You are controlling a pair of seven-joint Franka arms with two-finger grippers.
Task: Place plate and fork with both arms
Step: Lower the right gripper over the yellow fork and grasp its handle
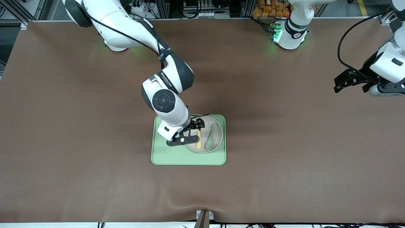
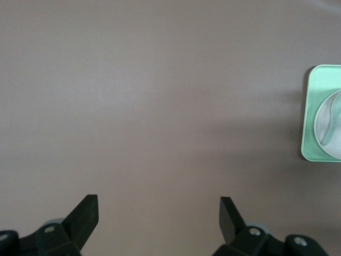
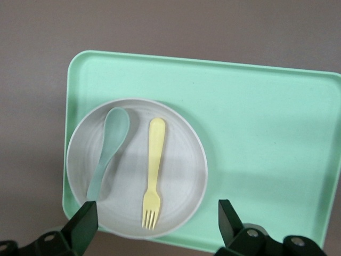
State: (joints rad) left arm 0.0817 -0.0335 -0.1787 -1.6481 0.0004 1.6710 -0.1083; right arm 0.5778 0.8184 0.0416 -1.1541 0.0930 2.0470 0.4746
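Note:
The pale speckled plate (image 1: 218,139) sits on the light-green tray (image 1: 172,155), in the part toward the left arm's end. The pale-yellow fork (image 3: 154,160) lies in the plate (image 3: 184,160) beside a grey-green spoon (image 3: 109,146). In the front view the fork (image 1: 199,145) is partly hidden by the right gripper. My right gripper (image 1: 191,131) hangs open and empty well above the plate, its jaws spread on either side of the fork's tines (image 3: 157,210). My left gripper (image 1: 340,83) is open and empty (image 2: 158,205), up over bare table near the left arm's end, waiting.
The spoon (image 1: 211,136) lies in the plate next to the fork. The brown mat (image 1: 284,142) covers the whole table. In the left wrist view the tray (image 2: 311,106), plate (image 2: 323,114) and spoon (image 2: 335,122) show at the edge.

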